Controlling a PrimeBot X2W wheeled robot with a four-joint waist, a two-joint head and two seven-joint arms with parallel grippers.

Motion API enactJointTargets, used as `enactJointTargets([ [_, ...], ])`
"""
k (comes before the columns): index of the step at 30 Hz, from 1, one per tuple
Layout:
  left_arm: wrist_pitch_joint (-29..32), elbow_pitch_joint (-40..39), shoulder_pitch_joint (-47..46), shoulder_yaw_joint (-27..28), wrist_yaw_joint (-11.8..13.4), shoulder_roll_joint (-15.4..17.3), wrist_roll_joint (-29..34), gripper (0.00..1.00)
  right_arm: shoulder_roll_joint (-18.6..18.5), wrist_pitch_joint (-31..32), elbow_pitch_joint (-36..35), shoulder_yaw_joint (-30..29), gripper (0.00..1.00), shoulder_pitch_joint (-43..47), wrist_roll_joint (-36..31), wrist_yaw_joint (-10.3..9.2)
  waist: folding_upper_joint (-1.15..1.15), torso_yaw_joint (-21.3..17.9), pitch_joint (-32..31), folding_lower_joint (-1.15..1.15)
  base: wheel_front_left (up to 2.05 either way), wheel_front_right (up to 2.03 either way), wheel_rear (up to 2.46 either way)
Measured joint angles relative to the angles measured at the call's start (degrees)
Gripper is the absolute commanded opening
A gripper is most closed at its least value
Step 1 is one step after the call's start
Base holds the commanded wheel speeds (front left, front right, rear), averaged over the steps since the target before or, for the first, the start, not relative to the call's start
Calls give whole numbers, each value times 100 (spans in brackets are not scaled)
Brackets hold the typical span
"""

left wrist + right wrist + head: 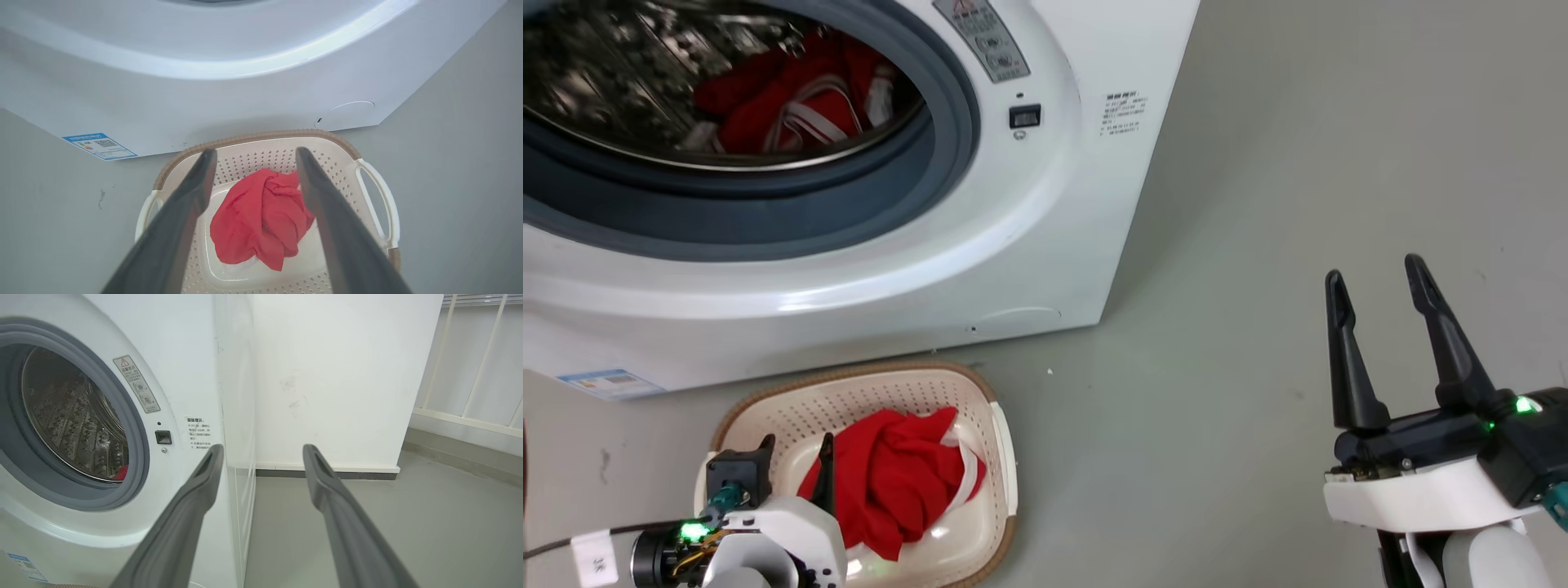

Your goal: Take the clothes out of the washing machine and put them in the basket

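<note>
Head view: you see grey floor [1258,204]; the washer [1029,245] has red clothes [792,98] in its drum [605,73]; one garment [890,482] lies in the basket [992,400]; left gripper [796,445] spread above it; right gripper [1374,269] spread, empty, well apart. Left wrist view: fingers [192,192] straddle the garment. Right wrist view: fingers [204,477] apart, facing the washer's corner.
</note>
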Motion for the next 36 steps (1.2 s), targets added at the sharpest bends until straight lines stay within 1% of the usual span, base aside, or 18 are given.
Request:
enactJointTargets([
  [9, -1, -1265, 575, 959, -5, -283, 599, 100, -1, 0, 5, 38, 100, 165, -15, 0, 0, -9, -351, 0, 0, 0, 0],
  [14, 0, -1763, 526, 1356, -121, -356, 882, 100, 0, 0, -22, 98, 100, 162, -15, 0, 0, -80, -328, 0, 0, 0, 0],
  [17, 0, -1917, 236, 1546, -215, -363, 996, 100, -1, 1, -46, 107, 100, 130, 0, 0, 0, -126, -245, 0, 0, 0, 0],
  [25, 0, -1749, -976, 1852, -450, -149, 1199, 100, -1, 0, -131, 271, 100, -125, 67, 0, 0, -305, 101, 0, 0, 0, 0],
  [32, 82, -875, -2331, 1740, -705, 274, 1327, 100, -1, 0, -277, 370, 100, -416, 246, 0, 0, -515, 565, 1, 0, 0, 0],
  [36, 404, -528, -3209, 1644, -806, 497, 1349, 100, -3, 0, -359, 391, 100, -604, 359, 0, 0, -619, 912, 2, 0, 0, 0],
])
